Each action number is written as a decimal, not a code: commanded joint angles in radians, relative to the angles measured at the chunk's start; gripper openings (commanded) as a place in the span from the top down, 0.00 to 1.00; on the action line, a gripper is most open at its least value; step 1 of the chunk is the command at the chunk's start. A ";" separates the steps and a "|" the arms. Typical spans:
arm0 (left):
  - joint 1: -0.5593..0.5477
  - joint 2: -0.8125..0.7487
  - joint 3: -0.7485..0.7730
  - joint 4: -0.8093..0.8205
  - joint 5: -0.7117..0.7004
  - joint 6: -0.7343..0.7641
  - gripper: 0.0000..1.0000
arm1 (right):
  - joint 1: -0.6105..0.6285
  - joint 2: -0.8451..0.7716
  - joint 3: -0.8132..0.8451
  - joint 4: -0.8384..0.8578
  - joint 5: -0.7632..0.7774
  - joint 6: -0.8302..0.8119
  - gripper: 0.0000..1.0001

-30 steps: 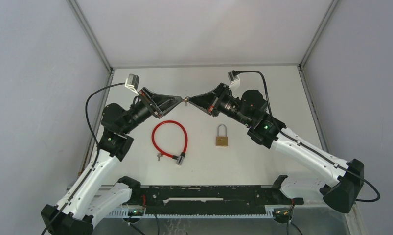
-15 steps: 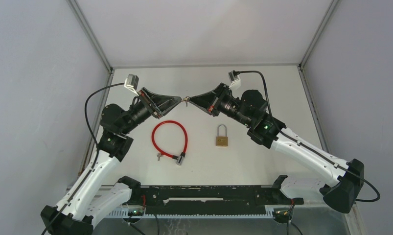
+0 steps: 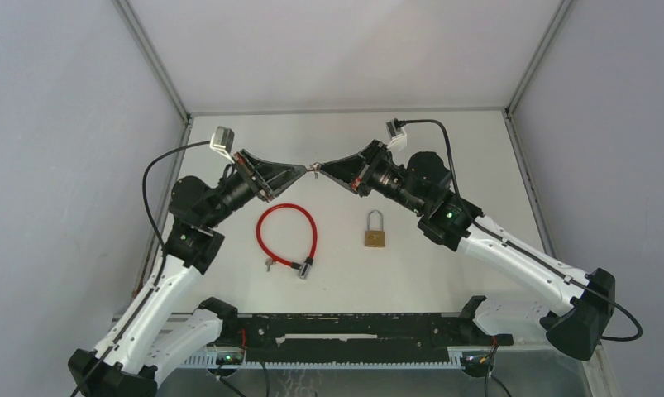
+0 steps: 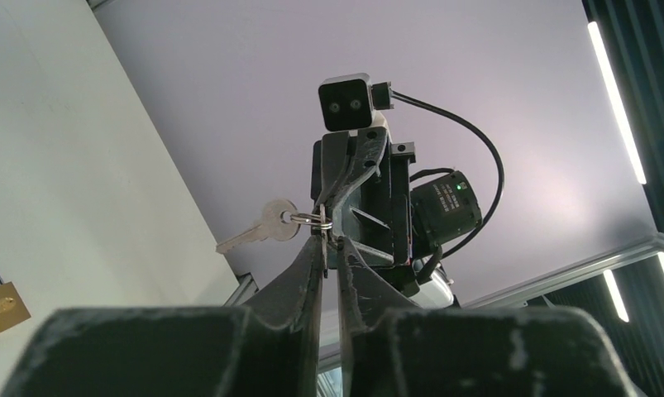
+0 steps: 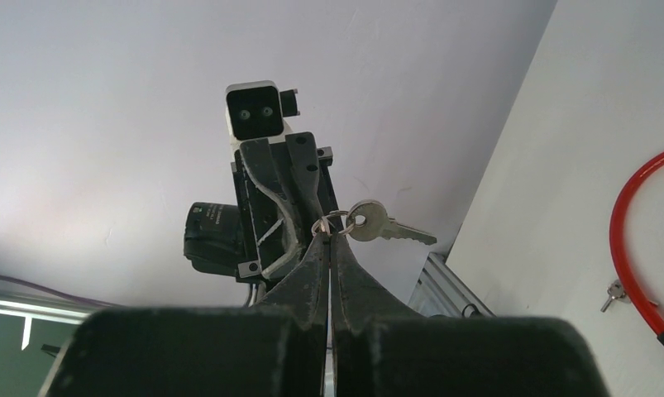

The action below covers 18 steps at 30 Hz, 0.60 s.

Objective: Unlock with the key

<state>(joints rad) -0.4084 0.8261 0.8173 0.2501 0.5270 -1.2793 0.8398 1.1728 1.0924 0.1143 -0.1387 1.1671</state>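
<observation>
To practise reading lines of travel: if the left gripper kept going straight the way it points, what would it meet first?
The right gripper, tip to tip with the left gripper; only the small metal key ring both pinch lies between them.

The white counter (image 3: pixel 411 141) carries two things near its middle. A brass padlock (image 3: pixel 374 231) lies flat, its shackle pointing toward the far edge. To its left, well apart, a red cable lock (image 3: pixel 287 234) lies looped, a small key (image 3: pixel 269 265) beside its near end.
</observation>
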 commanded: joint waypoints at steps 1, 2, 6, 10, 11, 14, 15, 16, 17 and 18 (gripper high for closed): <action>-0.007 -0.023 0.003 0.006 -0.003 0.027 0.91 | 0.013 -0.018 0.046 0.029 0.027 -0.015 1.00; -0.008 -0.023 0.007 -0.009 -0.004 0.031 0.98 | 0.014 -0.018 0.046 0.028 0.028 -0.015 1.00; -0.008 -0.021 0.036 -0.084 -0.022 0.058 1.00 | 0.021 -0.023 0.046 0.008 0.033 -0.018 1.00; -0.009 -0.006 0.110 -0.228 -0.027 0.127 1.00 | 0.016 -0.033 0.046 -0.058 0.019 -0.030 0.95; -0.010 0.002 0.137 -0.308 -0.034 0.160 1.00 | 0.004 -0.036 0.047 -0.089 0.004 -0.032 0.74; -0.010 0.052 0.257 -0.618 -0.075 0.302 1.00 | -0.059 -0.062 0.046 -0.286 -0.021 -0.057 0.28; -0.010 0.090 0.313 -0.768 -0.102 0.363 1.00 | -0.083 -0.076 0.047 -0.363 -0.016 -0.086 0.25; -0.009 0.132 0.367 -0.927 -0.140 0.428 1.00 | -0.108 -0.090 0.047 -0.423 -0.015 -0.139 0.24; -0.010 0.185 0.412 -1.077 -0.178 0.487 1.00 | -0.128 -0.104 0.047 -0.487 -0.011 -0.186 0.24; -0.010 0.244 0.439 -1.227 -0.212 0.545 1.00 | -0.147 -0.120 0.046 -0.541 -0.002 -0.225 0.24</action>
<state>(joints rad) -0.4149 0.9222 1.0901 -0.3553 0.4461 -1.0164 0.7677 1.1336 1.0958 -0.1654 -0.1509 1.0973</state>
